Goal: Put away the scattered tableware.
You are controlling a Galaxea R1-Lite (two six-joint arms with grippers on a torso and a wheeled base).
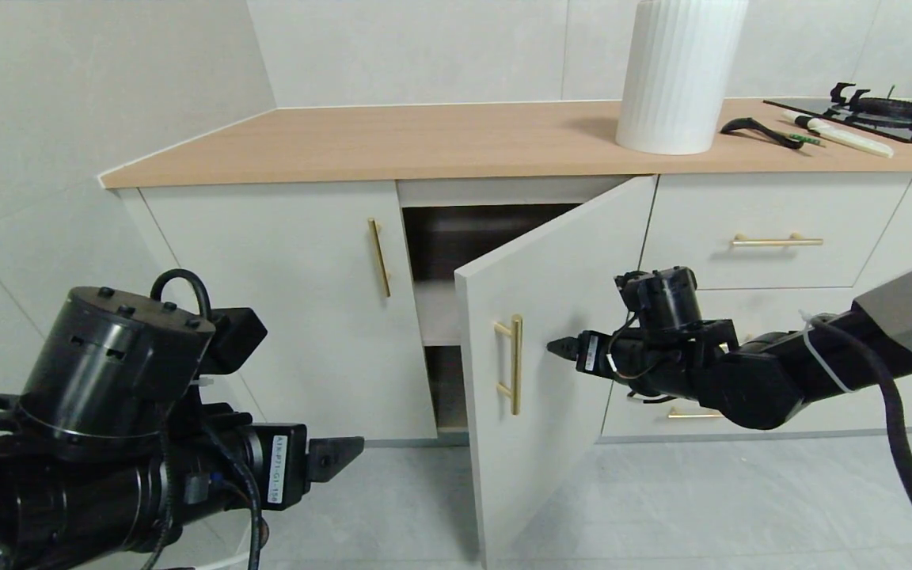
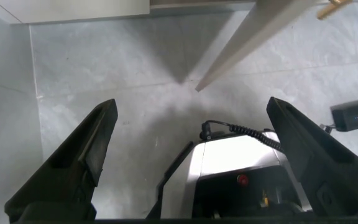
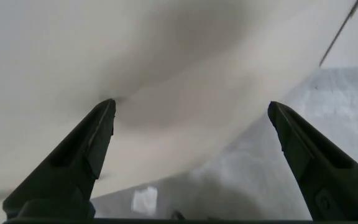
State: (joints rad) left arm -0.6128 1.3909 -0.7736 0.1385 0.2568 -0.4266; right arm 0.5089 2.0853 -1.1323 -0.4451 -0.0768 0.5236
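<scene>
Beside the door handle [image 1: 514, 364], right end effector [image 1: 557, 347] gapes empty; white-labelled left end effector [image 1: 345, 453] gapes too.

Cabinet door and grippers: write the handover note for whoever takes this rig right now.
Left gripper: open, empty, low over the floor.
Right gripper: open, empty, facing the cabinet door beside its gold handle, not gripping it.
Things: black utensil and white-handled utensil lie on the countertop by the stove, near a white ribbed container.
Done: door stands partly open.
Left: nothing put away yet; pick up both utensils and stow them.
</scene>
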